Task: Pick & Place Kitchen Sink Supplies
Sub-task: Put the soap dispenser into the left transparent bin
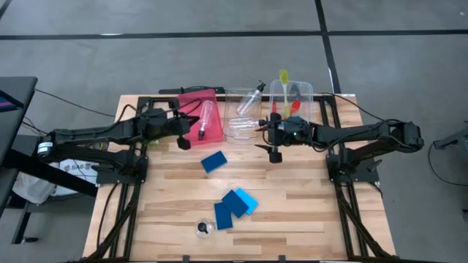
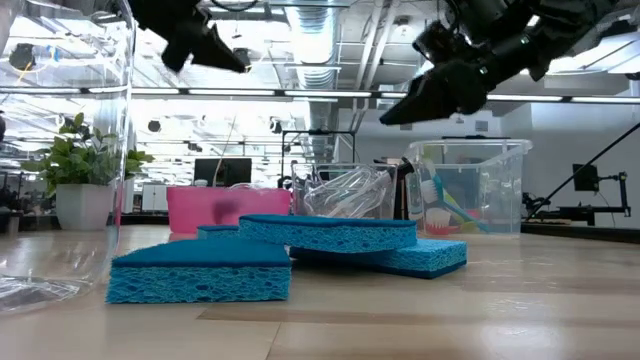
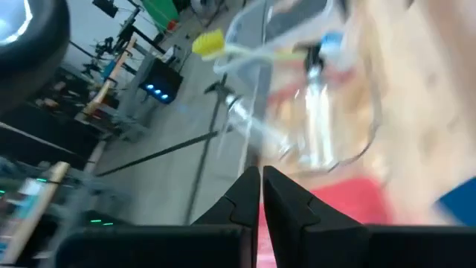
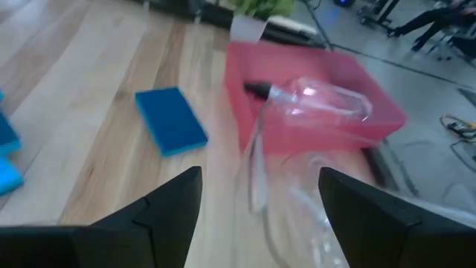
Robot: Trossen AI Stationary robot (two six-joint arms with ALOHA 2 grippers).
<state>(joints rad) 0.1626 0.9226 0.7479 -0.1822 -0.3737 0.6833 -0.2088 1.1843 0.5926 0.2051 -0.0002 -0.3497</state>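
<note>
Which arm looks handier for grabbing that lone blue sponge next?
Probably the right: its gripper is open, with the lone blue sponge in its wrist view. The left gripper is shut beside the red tray.

Even overhead light brightens the table (image 1: 292, 212); ceiling lamps glare behind it, both wrist views smear with blur, shadows stay soft.

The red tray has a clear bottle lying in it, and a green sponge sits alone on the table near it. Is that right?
Almost. The sponge is blue, not green, as the high view shows. The rest holds: a clear bottle lies in the red tray, and that sponge sits alone on the table near it.
</note>
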